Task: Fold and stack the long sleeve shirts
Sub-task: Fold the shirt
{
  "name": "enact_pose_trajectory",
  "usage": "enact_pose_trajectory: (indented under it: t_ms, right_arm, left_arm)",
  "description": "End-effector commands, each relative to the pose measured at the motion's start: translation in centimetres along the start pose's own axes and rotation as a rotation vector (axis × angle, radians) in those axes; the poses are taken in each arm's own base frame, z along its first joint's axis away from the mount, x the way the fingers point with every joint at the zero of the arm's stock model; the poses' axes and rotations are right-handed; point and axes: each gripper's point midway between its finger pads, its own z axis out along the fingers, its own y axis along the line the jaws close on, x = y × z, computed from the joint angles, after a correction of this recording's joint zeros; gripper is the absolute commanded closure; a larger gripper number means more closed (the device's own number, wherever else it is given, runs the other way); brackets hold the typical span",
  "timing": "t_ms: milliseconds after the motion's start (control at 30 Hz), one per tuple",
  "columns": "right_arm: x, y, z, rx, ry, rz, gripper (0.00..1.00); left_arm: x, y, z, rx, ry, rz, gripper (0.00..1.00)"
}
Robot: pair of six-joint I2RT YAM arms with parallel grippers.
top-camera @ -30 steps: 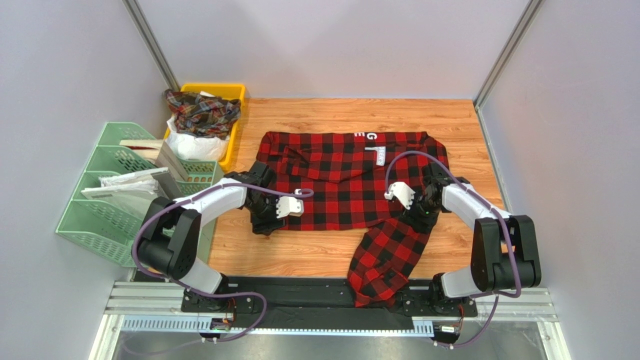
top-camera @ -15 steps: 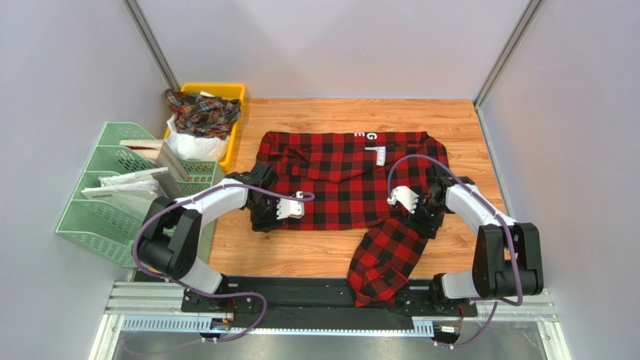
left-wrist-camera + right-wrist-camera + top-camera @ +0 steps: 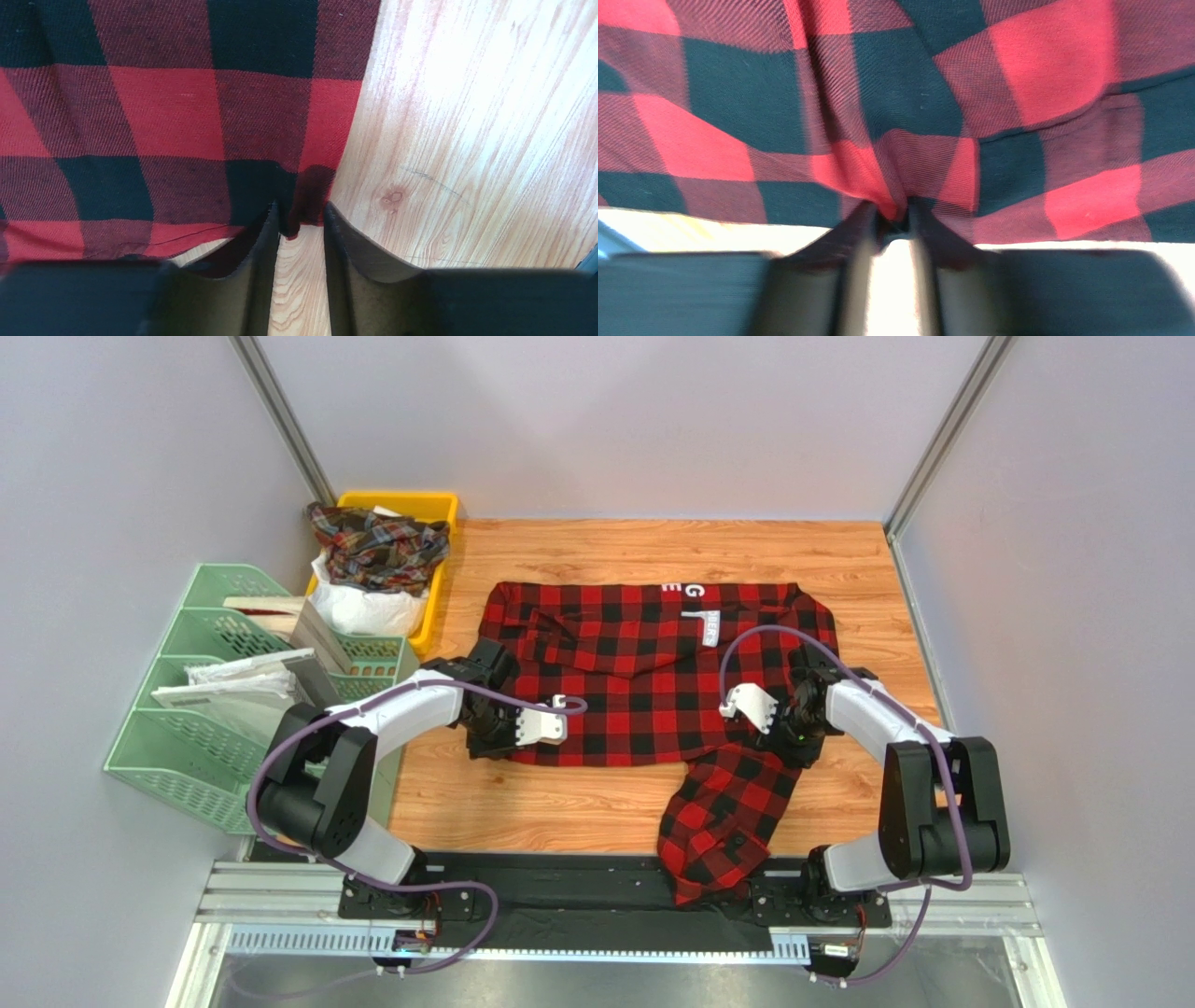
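Observation:
A red-and-black check long sleeve shirt [image 3: 631, 665] lies spread on the wooden table, white neck label at its far edge. One sleeve [image 3: 723, 819] trails over the near edge. My left gripper [image 3: 487, 739] sits at the shirt's near left hem corner. In the left wrist view that corner [image 3: 305, 199] is bunched between the fingertips of the left gripper [image 3: 300, 218]. My right gripper [image 3: 793, 735] is at the near right hem by the sleeve. In the right wrist view the right gripper [image 3: 895, 213] is shut on a puckered fold of the shirt [image 3: 906, 161].
A yellow bin [image 3: 435, 511] at the back left holds a crumpled dark plaid garment [image 3: 376, 543] and white material. Green file trays [image 3: 211, 693] with papers stand along the left side. Grey walls enclose the table on three sides.
Both grippers' jaws have narrowed onto the shirt's near hem. The hem by the right gripper has pulled up slightly, and the hanging sleeve has shifted a little.

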Motion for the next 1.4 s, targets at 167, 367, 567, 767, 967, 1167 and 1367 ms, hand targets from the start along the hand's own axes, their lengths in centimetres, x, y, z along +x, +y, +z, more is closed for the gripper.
enact_pose_trajectory:
  t_ms: [167, 367, 567, 767, 967, 1167, 1367]
  right_arm:
    - [0.1, 2.3, -0.6, -0.011, -0.014, 0.001, 1.00]
    - [-1.0, 3.7, -4.2, 0.012, -0.077, -0.011, 1.00]
    - [-1.8, 2.9, -6.6, 0.049, -0.095, -0.020, 1.00]
    - [-3.2, 0.2, -8.6, 0.078, -0.118, -0.002, 1.00]
    - [-6.6, -5.0, -10.9, 0.088, -0.167, 0.035, 1.00]
    - [-8.1, -9.6, -9.5, 0.035, -0.119, 0.082, 1.00]
    - [-8.5, -13.2, -8.3, 0.020, -0.089, 0.208, 0.55]
  left_arm:
    - [0.8, -1.7, -0.8, 0.020, 0.017, 0.039, 1.00]
    - [-1.0, -3.1, -4.0, 0.019, -0.071, 0.054, 1.00]
    - [-1.6, -3.0, -6.3, 0.002, -0.096, 0.032, 1.00]
    - [-2.0, 0.6, -8.4, -0.046, -0.138, -0.030, 1.00]
    - [-3.3, 5.2, -9.5, -0.081, -0.165, -0.067, 1.00]
    - [-3.1, 10.2, -8.7, -0.081, -0.144, -0.130, 1.00]
    - [-1.4, 14.8, -8.0, -0.137, -0.144, -0.286, 0.72]
